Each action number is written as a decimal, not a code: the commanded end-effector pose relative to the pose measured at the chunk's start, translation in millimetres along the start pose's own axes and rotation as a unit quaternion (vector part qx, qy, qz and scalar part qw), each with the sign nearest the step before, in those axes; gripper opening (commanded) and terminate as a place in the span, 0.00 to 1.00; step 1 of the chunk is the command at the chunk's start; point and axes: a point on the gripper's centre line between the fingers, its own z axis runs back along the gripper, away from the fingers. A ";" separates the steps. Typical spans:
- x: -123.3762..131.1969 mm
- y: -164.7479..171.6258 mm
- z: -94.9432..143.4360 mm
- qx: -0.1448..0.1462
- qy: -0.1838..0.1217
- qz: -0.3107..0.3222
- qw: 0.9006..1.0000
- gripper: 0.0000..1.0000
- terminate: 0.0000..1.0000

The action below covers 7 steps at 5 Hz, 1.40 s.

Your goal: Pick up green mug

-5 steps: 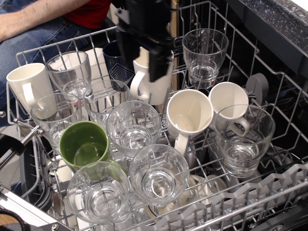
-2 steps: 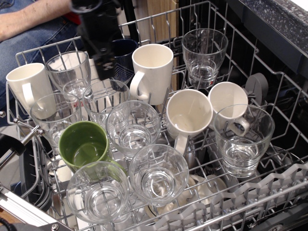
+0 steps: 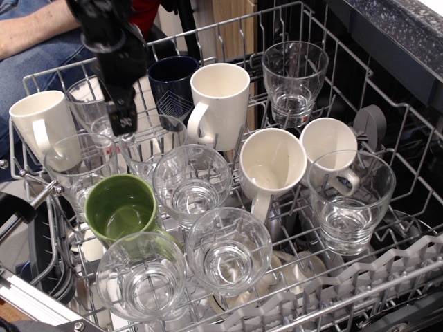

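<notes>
The green mug [image 3: 122, 207] stands open side up in the front left of the dishwasher rack [image 3: 387, 277], wedged among clear glasses. My gripper [image 3: 123, 119] is a dark, slightly blurred shape hanging over the rack's back left, above a clear glass [image 3: 104, 104]. It is well above and behind the green mug, not touching it. Its fingers point down and appear empty; the jaws' gap is not readable.
A dark navy mug [image 3: 172, 81] and a cream mug [image 3: 220, 100] stand at the back; more cream mugs are at the left [image 3: 38, 121] and middle right [image 3: 271, 166]. Several clear glasses crowd the green mug. A person's arm [image 3: 34, 24] is at the top left.
My gripper has swept from above the cream mug at the back middle leftward and down to above the back-left glass. The mugs and glasses have not moved.
</notes>
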 end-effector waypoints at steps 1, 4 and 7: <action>-12.3 3.6 -8.0 -0.016 0.024 -0.018 0.999 1.00 0.00; -19.5 -19.1 -22.9 -0.036 0.040 -0.030 0.998 1.00 0.00; -19.9 -35.3 -55.2 -0.057 -0.026 0.007 0.998 1.00 0.00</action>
